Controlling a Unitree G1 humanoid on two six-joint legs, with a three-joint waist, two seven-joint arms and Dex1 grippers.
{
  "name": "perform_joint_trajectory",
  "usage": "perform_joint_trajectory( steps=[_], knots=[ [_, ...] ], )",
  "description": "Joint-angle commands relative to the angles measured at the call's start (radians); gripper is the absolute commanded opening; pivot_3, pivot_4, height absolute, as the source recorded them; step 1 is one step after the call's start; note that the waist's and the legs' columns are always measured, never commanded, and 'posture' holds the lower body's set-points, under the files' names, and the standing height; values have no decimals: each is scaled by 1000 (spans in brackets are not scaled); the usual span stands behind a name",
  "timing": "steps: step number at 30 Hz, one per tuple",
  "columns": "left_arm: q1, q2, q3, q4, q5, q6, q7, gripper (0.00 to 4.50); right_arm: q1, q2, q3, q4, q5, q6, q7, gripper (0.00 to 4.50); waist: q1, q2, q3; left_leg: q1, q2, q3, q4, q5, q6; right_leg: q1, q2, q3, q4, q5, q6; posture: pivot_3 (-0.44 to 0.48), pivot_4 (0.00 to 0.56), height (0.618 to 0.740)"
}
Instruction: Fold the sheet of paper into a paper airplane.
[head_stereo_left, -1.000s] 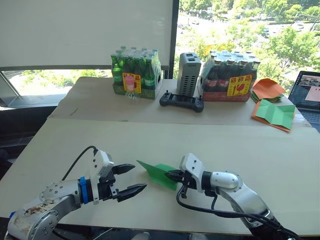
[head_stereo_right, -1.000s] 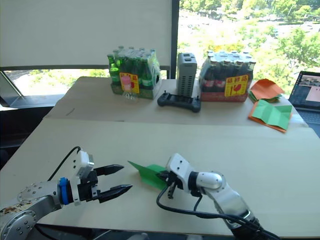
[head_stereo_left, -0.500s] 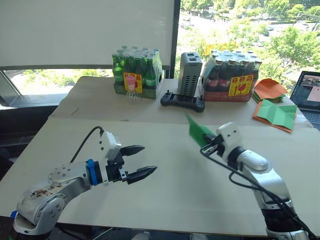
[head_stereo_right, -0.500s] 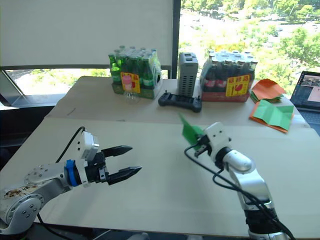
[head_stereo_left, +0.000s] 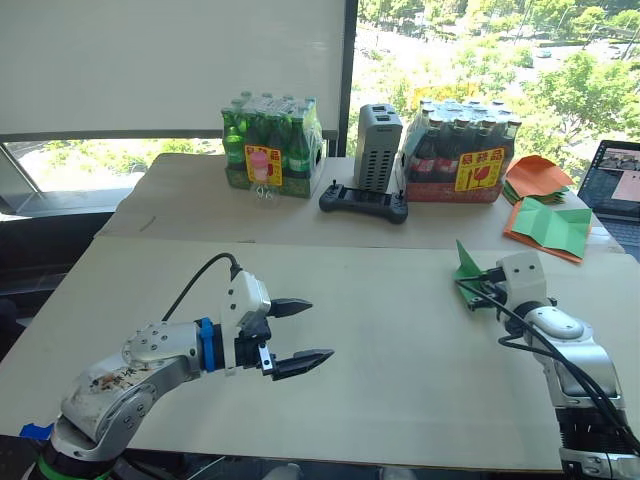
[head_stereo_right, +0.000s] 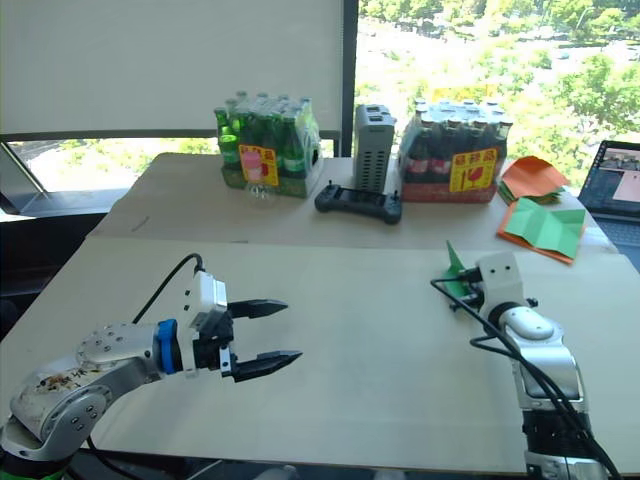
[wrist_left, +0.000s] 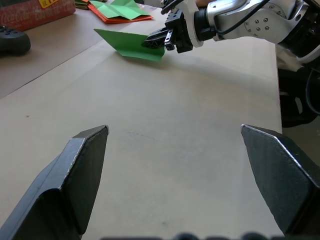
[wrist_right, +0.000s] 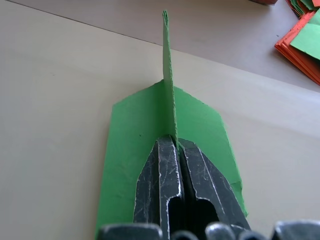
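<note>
We see the right gripper (wrist_right: 175, 150) pinching the plane (head_stereo_left: 467, 268), mid right | left gripper (head_stereo_left: 301, 333) fingers spread, lower left | bottle packs (head_stereo_left: 272, 145) at top

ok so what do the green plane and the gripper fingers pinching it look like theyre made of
The paper airplane: thin matte green paper, judging by its layered fold edge and slightly ragged cut rim. The right gripper is shut on its central fin; its fingers look like hard black material, possibly painted metal or plastic, since pale scuffs and scratches show through the dark finish.
</note>
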Motion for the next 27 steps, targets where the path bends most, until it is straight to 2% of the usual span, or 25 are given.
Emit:
perform_joint_trajectory(
  steps=[1,2,3,14,17,21,27],
  knots=[
    [2,-1,-2,-7,13,-25,-13,4500,-12,-13,-26,-22,4,2,-8,65,0,0,0,0,0,0,0,0,0,0,0,0,0,0,0,0,150,675],
    [4,-1,-2,-7,14,-26,-15,4500,-11,-10,-29,-26,3,5,-15,65,0,0,0,0,0,0,0,0,0,0,0,0,0,0,0,0,150,675],
    [3,-2,-3,-6,15,-26,-15,4500,-11,-9,-31,-27,1,5,-20,653,0,0,0,0,0,0,0,0,0,0,0,0,0,0,0,0,150,675],
    [25,3,22,4,27,-38,-24,4500,-41,26,-77,-126,79,-29,-15,4417,-1,0,0,0,0,0,0,0,0,0,0,0,0,0,0,0,150,675],
    [45,-17,61,24,34,-53,14,4500,-34,41,-63,-181,123,-114,45,4466,-1,0,0,0,0,0,0,0,0,0,0,0,0,0,0,0,150,675],
    [73,-93,130,62,64,-99,119,4500,46,58,-2,-316,260,-180,241,4466,0,0,0,0,1,-1,0,0,0,0,1,-1,-1,0,0,0,150,675],
    [175,-141,210,145,153,-186,192,4500,182,37,151,-331,205,-307,362,4466,1,1,0,0,0,-1,1,0,0,1,0,-1,-1,0,0,0,150,675]
  ],
)
